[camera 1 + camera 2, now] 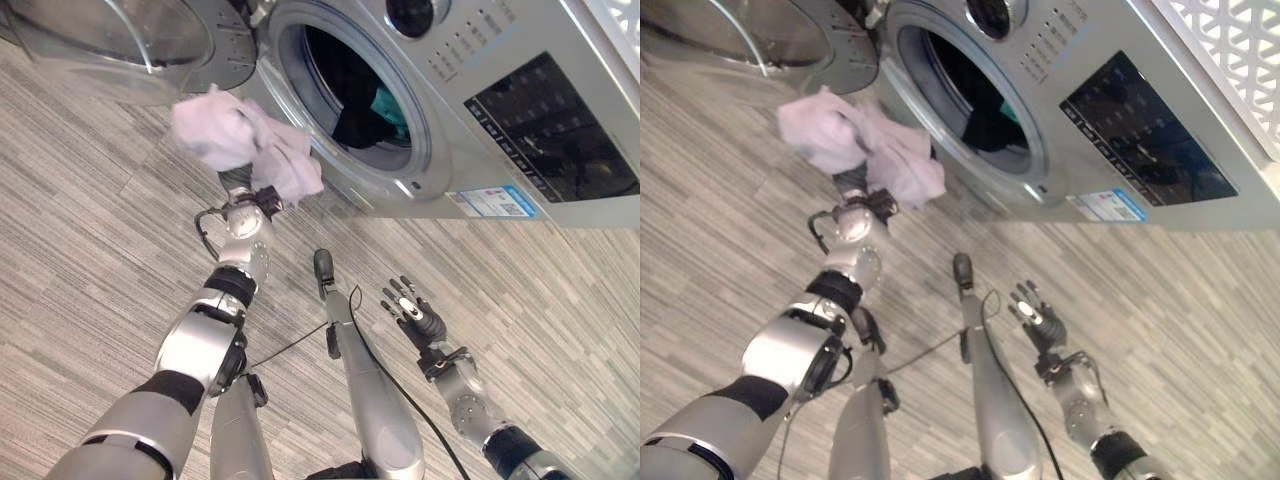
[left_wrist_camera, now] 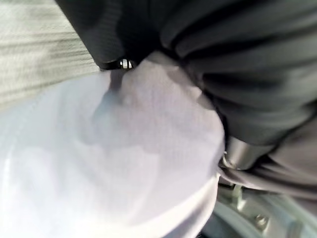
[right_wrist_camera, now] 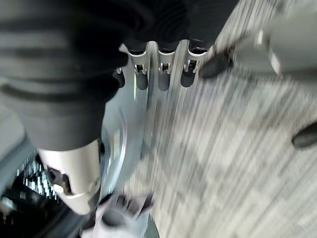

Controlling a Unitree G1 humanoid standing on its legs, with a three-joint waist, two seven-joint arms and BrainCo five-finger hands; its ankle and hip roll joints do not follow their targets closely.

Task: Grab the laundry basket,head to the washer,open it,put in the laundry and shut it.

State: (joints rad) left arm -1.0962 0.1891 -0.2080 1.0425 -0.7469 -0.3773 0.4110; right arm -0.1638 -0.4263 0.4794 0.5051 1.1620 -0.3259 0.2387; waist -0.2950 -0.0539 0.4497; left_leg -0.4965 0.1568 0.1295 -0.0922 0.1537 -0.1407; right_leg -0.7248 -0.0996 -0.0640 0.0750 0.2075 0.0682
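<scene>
- A crumpled pale pink garment (image 1: 245,143) is held up off the floor, just left of the washer's round opening (image 1: 352,92) and close to its lower rim.
- The left hand (image 1: 243,186) is under the cloth, which bunches over it; its fingers are closed on the fabric. In the left wrist view the pink cloth lies right against the dark ribbed cover.
- The left arm reaches up and away from the body, nearly straight, wrist pointing at the washer.
- The washer (image 1: 480,110) is silver with a dark control panel (image 1: 555,135) to the right; its glass door (image 1: 110,40) is swung wide open to the far left. Inside the drum lie dark and teal clothes (image 1: 385,108).
- A white lattice basket (image 1: 1240,50) rests on top of the machine at far right.
- The right hand (image 1: 412,312) hangs low on the right, well away from the washer, palm inward, fingers spread and straight, holding nothing.
- Grey striped floor (image 1: 90,230) lies underneath.
</scene>
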